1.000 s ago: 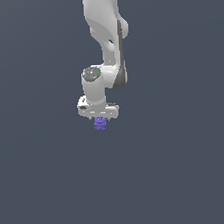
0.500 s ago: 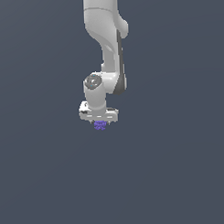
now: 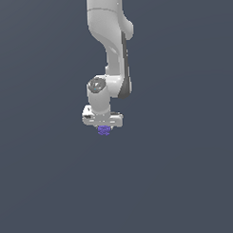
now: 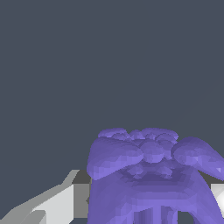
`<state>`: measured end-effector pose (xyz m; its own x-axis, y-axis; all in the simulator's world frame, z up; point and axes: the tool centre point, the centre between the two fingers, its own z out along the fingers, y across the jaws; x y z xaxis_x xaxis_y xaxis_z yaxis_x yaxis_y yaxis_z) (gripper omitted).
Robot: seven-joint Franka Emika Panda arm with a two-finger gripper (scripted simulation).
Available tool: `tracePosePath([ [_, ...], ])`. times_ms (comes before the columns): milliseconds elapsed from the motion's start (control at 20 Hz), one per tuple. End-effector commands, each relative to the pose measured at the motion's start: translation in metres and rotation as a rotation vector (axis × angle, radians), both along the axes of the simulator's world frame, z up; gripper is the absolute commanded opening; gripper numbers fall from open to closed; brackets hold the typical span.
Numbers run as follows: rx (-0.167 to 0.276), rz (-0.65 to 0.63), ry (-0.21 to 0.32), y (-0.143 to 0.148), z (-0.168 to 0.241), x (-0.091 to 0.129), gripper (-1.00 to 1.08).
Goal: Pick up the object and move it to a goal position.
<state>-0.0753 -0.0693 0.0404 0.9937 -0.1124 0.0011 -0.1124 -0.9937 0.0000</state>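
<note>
Fingers pinch the object [image 3: 104, 130] from both sides; gripper [image 3: 104, 128] points straight down under the white arm [image 3: 110, 47]; plain dark slate-grey background on all sides, open room every way, no edges visible; arm smooth, glossy, rounded; object violet-purple, lumpy, bead-clustered, narrower than the gripper; wrist view: object [image 4: 151, 175] fills the space between pale grey fingers [image 4: 57, 203]; nothing near it.

Object [image 4: 151, 179]: violet-purple, lumpy, faceted beads, matt with soft sheen, plastic-like
Claw [image 3: 104, 125]: smooth white plastic-look shell, light gloss; fingers [image 4: 52, 205] pale grey, flat matt
Arm [image 3: 111, 37]: glossy white casing, dark grey joint band
Backdrop: uniform slate grey, matt, textureless
</note>
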Motion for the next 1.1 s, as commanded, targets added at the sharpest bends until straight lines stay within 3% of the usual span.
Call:
tracePosePath([
  [0, 0.000, 0.000, 0.000, 0.000, 0.000, 0.000, -1.00],
  [500, 0.000, 0.000, 0.000, 0.021, 0.026, 0.010, -1.00],
  [1050, -0.002, -0.001, 0.000, 0.086, 0.109, 0.041, -1.00],
])
